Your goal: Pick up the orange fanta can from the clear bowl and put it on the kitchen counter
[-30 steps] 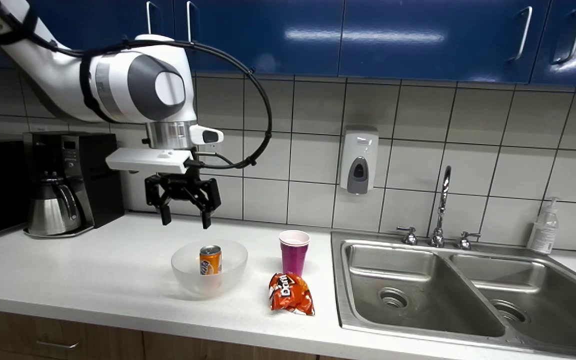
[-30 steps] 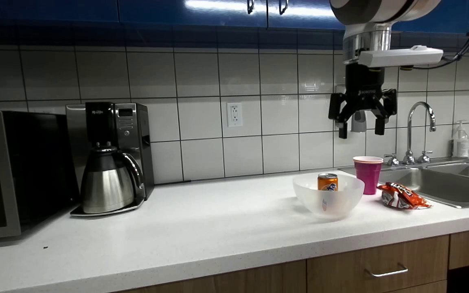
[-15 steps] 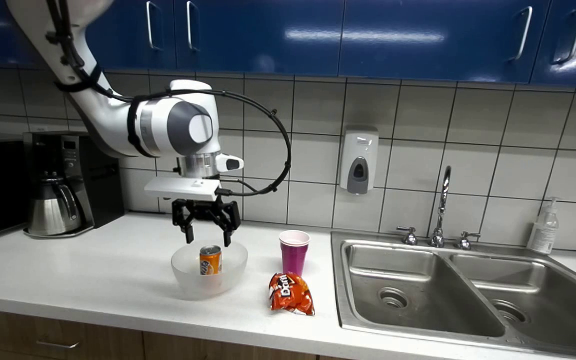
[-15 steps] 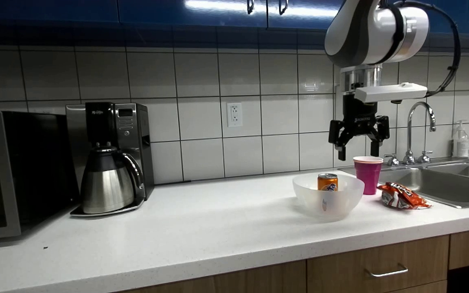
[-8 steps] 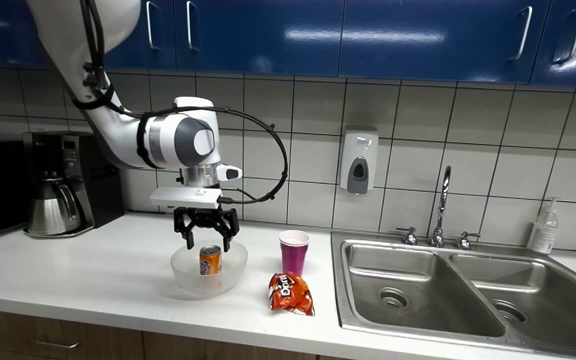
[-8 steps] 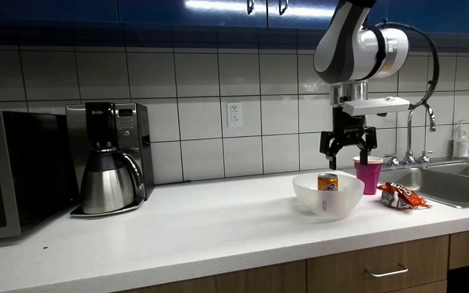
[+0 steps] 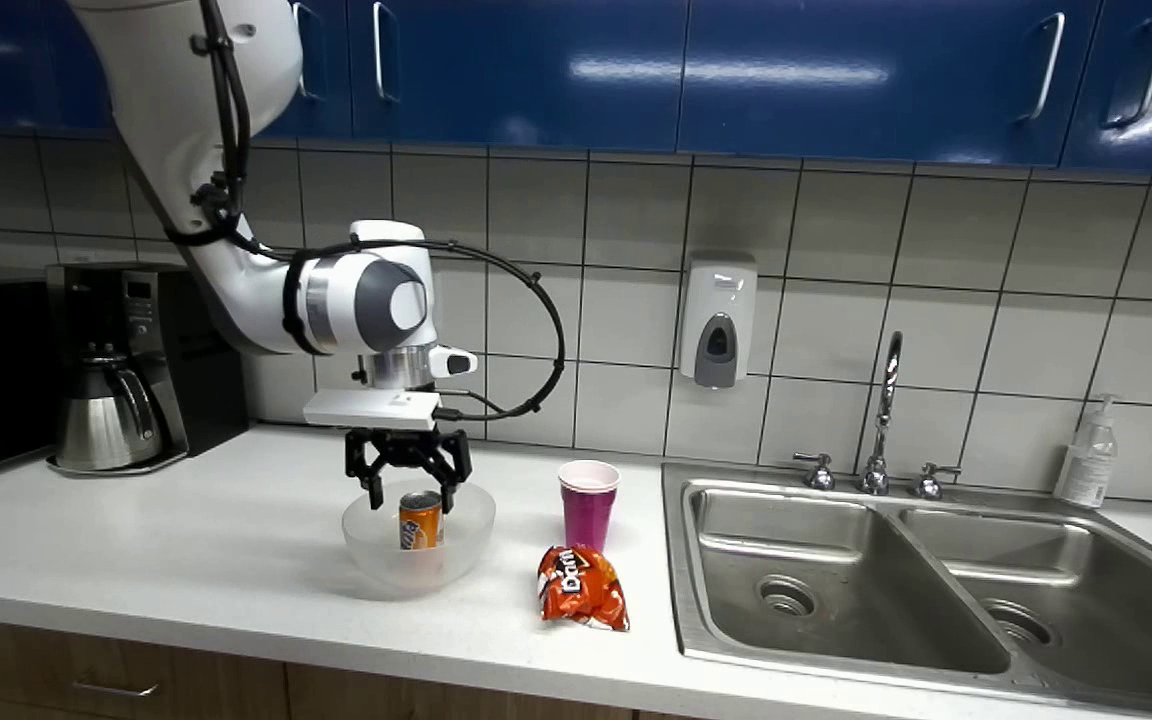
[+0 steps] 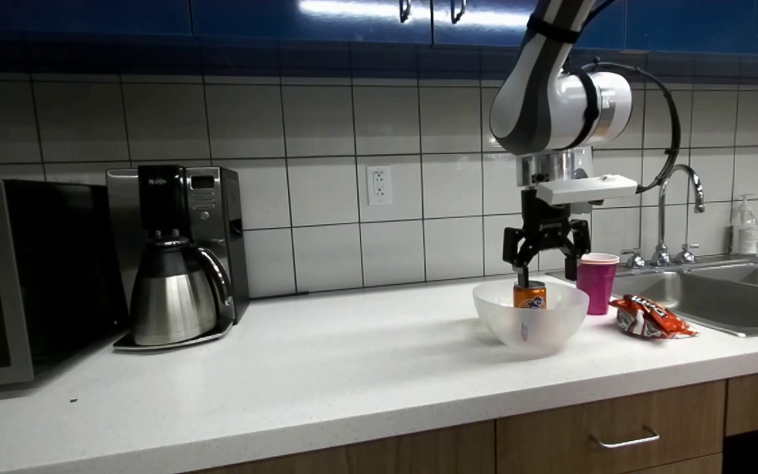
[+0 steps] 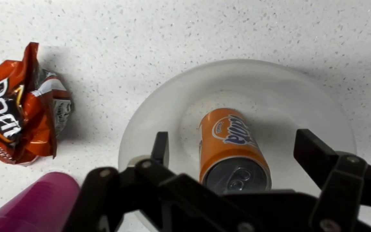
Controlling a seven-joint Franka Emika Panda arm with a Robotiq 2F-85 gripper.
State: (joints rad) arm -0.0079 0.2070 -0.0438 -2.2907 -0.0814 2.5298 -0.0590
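Observation:
The orange Fanta can point(image 7: 421, 522) stands upright in the clear, frosted bowl point(image 7: 474, 530) on the white kitchen counter point(image 7: 186, 545). The can point(image 8: 529, 296) and bowl point(image 8: 563, 322) also show in an exterior view. My gripper point(image 7: 412, 497) is open and points down at the bowl, its fingertips near the height of the can's top; it shows in an exterior view too point(image 8: 547, 273). In the wrist view the can point(image 9: 227, 138) lies between the spread fingers point(image 9: 235, 148), with a gap on both sides. The gripper's body hides the near part of the bowl point(image 9: 159, 103).
A purple cup point(image 7: 588, 510) and a red Doritos bag point(image 7: 581, 590) stand beside the bowl, toward the sink point(image 7: 678, 570). A coffee maker point(image 8: 221, 230) and a microwave point(image 8: 17, 283) stand at the other end. Blue cabinets point(image 7: 536, 70) hang above.
My open gripper has come down and moved over the bowl, from well above it to around the top of the can. The can, bowl, cup and bag have not moved.

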